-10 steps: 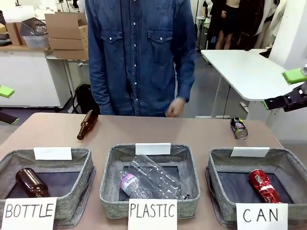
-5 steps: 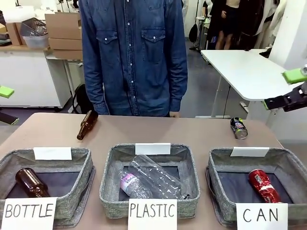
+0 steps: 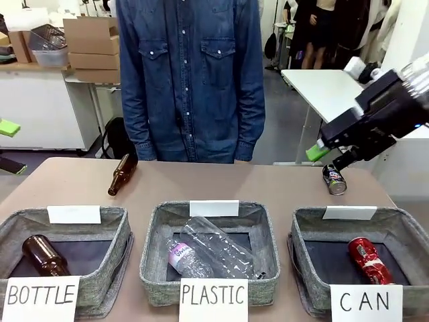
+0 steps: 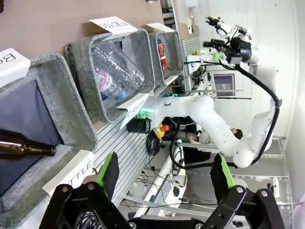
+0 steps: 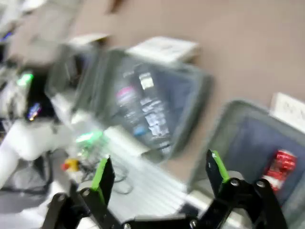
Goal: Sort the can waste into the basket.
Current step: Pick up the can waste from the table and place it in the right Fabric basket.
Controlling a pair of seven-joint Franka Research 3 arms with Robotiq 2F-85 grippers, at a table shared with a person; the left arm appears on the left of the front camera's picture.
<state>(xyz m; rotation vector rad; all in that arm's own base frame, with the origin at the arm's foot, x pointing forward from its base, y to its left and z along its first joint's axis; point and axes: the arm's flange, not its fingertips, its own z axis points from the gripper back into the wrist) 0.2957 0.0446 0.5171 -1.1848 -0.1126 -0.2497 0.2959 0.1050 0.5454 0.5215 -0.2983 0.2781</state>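
My right gripper (image 3: pixel 330 157) hung open near the dark can (image 3: pixel 333 179). The red can (image 3: pixel 369 261) lay in the basket (image 3: pixel 299 235). I saw my left gripper (image 4: pixel 164 174) open too.

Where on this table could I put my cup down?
The widest bare stretch of table lies between the brown bottle and the dark can, behind the PLASTIC basket. That, the BOTTLE basket and the CAN basket crowd the near side; the right gripper hovers near the can.
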